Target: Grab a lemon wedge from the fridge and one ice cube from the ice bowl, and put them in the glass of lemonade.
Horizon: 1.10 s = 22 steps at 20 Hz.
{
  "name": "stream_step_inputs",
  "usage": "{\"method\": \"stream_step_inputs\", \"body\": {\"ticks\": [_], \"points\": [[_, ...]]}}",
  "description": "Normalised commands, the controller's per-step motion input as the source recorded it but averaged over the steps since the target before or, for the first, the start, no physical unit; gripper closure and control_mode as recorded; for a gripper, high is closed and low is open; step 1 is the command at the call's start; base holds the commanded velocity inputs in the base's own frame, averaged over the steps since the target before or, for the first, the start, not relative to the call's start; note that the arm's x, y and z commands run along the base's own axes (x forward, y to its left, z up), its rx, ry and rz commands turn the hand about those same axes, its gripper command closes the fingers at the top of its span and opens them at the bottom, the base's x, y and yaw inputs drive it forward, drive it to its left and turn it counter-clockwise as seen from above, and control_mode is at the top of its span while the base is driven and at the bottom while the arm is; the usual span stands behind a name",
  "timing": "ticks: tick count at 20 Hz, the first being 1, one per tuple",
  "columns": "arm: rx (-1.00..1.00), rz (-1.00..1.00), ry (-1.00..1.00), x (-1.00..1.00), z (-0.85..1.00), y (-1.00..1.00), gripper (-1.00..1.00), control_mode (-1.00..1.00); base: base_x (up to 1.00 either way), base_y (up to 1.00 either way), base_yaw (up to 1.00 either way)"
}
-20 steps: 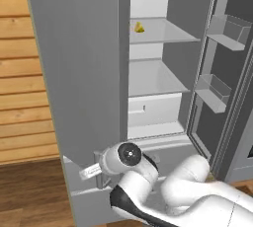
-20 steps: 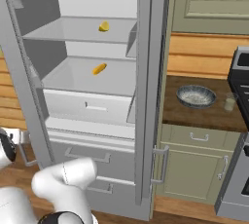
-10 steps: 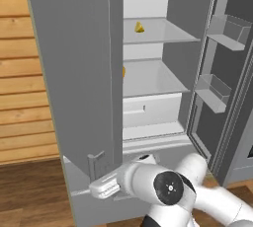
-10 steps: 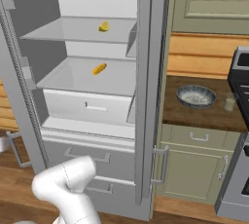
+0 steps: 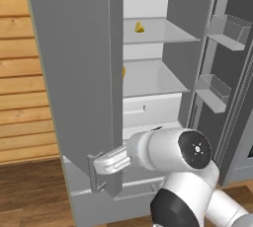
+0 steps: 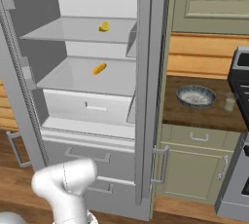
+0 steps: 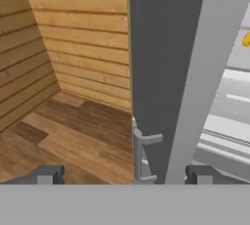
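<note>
The fridge (image 5: 79,73) stands with both doors open. The lemon wedge (image 5: 139,26) lies on its upper white shelf, also seen from the other side as the lemon wedge (image 6: 103,26). My gripper (image 5: 97,173) is low by the left door's bottom edge, far below the wedge. In the hand view the gripper (image 7: 123,175) is open, its fingertips (image 7: 46,174) set wide to either side of the door's handle bar (image 7: 139,153), holding nothing. On the wooden counter right of the fridge sit the ice bowl (image 6: 196,96) and the glass of lemonade (image 6: 229,102).
An orange-yellow oblong item (image 6: 99,68) lies on the second shelf above a white drawer (image 6: 90,106). The right door (image 6: 146,96) stands edge-on between fridge and counter. A wood-plank wall (image 7: 73,38) and wooden floor lie left. A stove edge (image 6: 240,77) shows far right.
My jaws have spread from half open to wide beside the left door's handle. The arm's elbow has swung right and forward. The left fridge door has swung a little wider open and the food has stayed put.
</note>
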Motion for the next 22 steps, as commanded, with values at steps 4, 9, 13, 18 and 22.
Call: {"method": "stream_step_inputs", "body": {"ticks": [4, 9, 13, 18, 22], "points": [[0.0, 0.09, 0.12, 0.0, 1.0, -0.42, -1.0, -1.0, 0.0, 0.0, 0.0], [0.02, 0.14, 0.03, -0.11, 1.0, -0.57, -1.0, -1.0, 0.0, 0.0, 0.0], [0.05, 0.2, 0.08, 0.02, 0.82, -0.72, -1.0, -1.0, 0.0, 0.0, 0.0], [0.04, 0.19, 0.24, 0.53, 0.24, -0.66, -1.0, -1.0, 0.0, 0.0, 0.0], [0.02, 0.12, 0.02, 0.92, 0.0, -0.11, -1.0, -1.0, 0.0, 0.0, 0.0]]}}
